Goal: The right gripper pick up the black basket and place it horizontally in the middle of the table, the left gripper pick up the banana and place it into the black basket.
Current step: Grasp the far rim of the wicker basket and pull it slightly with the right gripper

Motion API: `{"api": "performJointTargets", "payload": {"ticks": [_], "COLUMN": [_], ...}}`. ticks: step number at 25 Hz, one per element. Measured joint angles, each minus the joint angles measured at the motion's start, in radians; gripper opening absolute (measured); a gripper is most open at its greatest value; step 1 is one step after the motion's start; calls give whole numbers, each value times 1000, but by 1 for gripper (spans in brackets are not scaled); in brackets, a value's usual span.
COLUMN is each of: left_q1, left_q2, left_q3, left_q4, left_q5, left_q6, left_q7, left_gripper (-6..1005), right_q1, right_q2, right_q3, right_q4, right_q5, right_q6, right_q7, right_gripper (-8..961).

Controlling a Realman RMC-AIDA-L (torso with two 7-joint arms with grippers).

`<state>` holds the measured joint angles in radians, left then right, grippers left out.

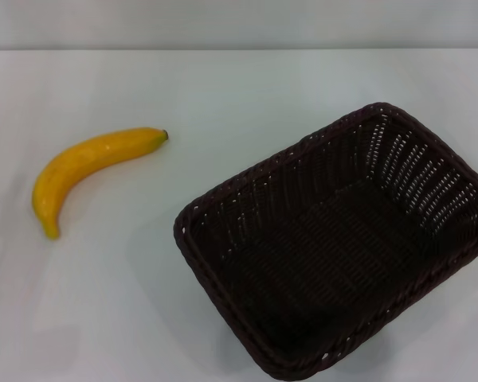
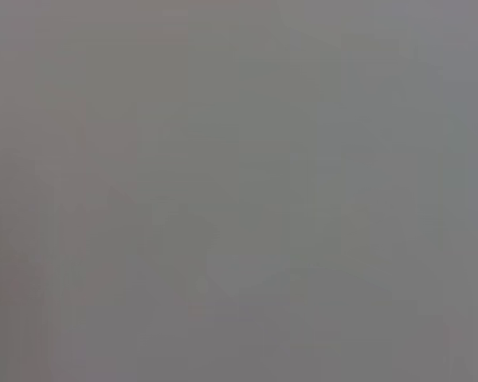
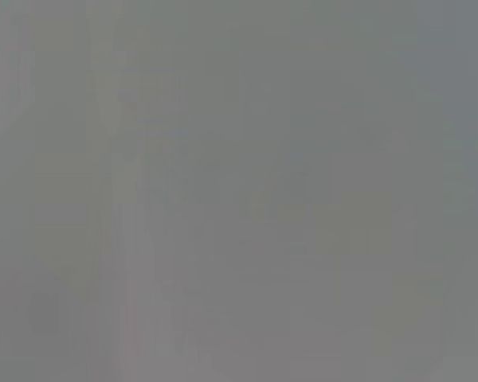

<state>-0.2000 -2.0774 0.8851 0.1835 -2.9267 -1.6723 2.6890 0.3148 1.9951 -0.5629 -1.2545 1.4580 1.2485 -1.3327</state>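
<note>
Dark brown-black wicker makes up the black basket (image 1: 334, 247), a large rectangular piece with a braided rim, sloping woven sides and a flat, tightly woven floor; it sits on the white table (image 1: 247, 87) toward the robot's right, turned at an angle so its long sides run diagonally, one corner reaching the near edge of the head view, and nothing lies inside it. Well apart from it, on the robot's left, the banana (image 1: 84, 167) lies flat on the bare tabletop, smooth and glossy yellow-orange, curved like a crescent with its small dark stem tip pointing toward the basket. Neither gripper appears in any view, so no place can be given relative to them and their state cannot be told; both wrist views show only a flat, featureless grey
</note>
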Motion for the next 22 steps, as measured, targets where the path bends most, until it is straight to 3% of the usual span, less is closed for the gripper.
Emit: {"api": "performJointTargets", "payload": {"ticks": [6,13,18,22], "left_q1": [4,3,14,15], "left_q2": [-1,-4,-3,-3], "left_q3": [-4,-5,-7,-7], "left_q4": [-6,-15,-22,-22], "left_q5": [0,0,-1,0], "left_q6": [4,3,-1,-1], "left_q7": [0,-35,-53,-53], "left_gripper": [892,892,893,893], "right_q1": [133,358,529,608], "right_q2": [-67,-171,-193,-200], "right_q3": [-114,-136,-141,-243], "right_q4": [-162,-121,-38,74], "right_q5": [-414,-661,-834,-871], "right_q6": [79,418,587,661], "right_q7": [410,659,701,716], "right_gripper": [857,842,830,822]}}
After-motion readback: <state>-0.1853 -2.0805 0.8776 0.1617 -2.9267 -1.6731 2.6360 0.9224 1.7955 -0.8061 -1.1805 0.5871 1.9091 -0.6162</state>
